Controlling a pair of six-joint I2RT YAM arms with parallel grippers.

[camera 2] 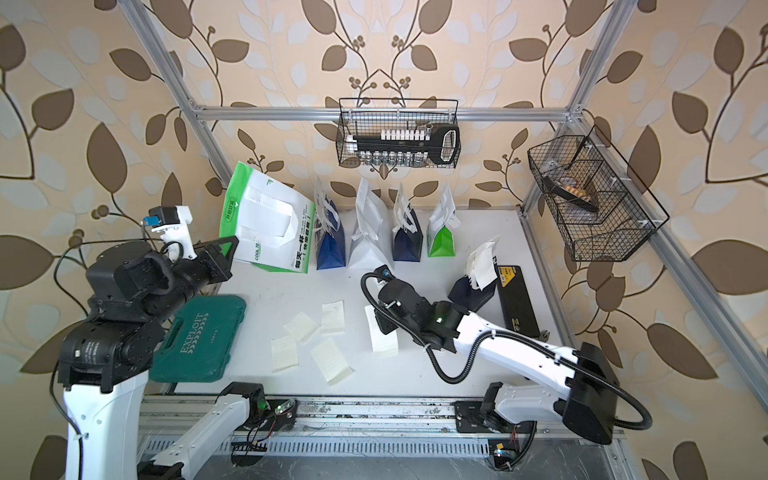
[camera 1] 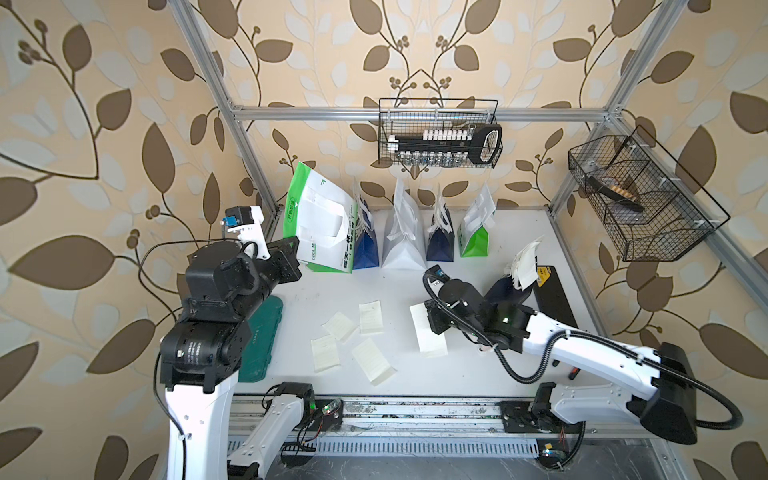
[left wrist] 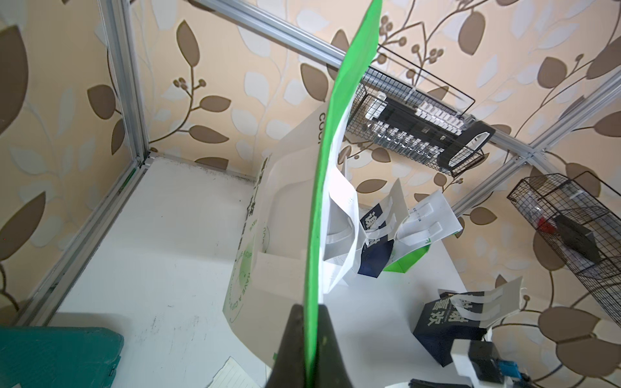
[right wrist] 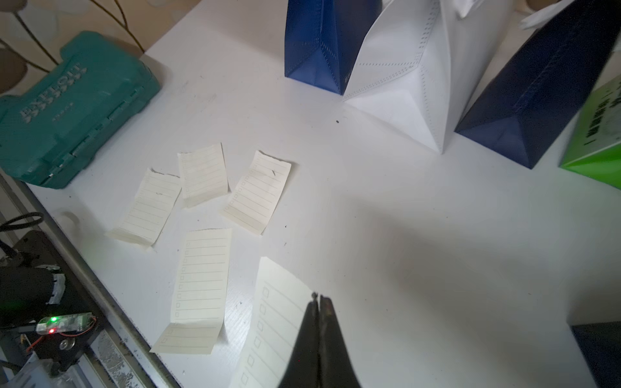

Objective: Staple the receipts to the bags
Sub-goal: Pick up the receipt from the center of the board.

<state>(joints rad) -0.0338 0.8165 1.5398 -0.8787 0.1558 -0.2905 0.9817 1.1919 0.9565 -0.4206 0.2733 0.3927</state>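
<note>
The large green-and-white bag (camera 1: 320, 224) leans at eleven o'clock in a top view, its green edge pinched by the left gripper (left wrist: 312, 310), jaws closed on it. One receipt (camera 1: 429, 338), long axis twelve-to-six, is clamped in the right gripper (camera 1: 435, 321); the bag lies at ten o'clock from it.

Walls all round are that beige wallpaper (camera 1: 104, 124) with big brown and pale leaves. A bare aluminium frame (camera 1: 332, 113) runs up the corners and across the back. There's a black wire basket (camera 1: 388, 137) hung on the back bar and a second basket (camera 1: 673, 245) on the side one. White tabletop (camera 1: 457, 374), bit scuffed, soft even light. Dark marbled surface (camera 1: 415, 469) below the front edge.
</note>
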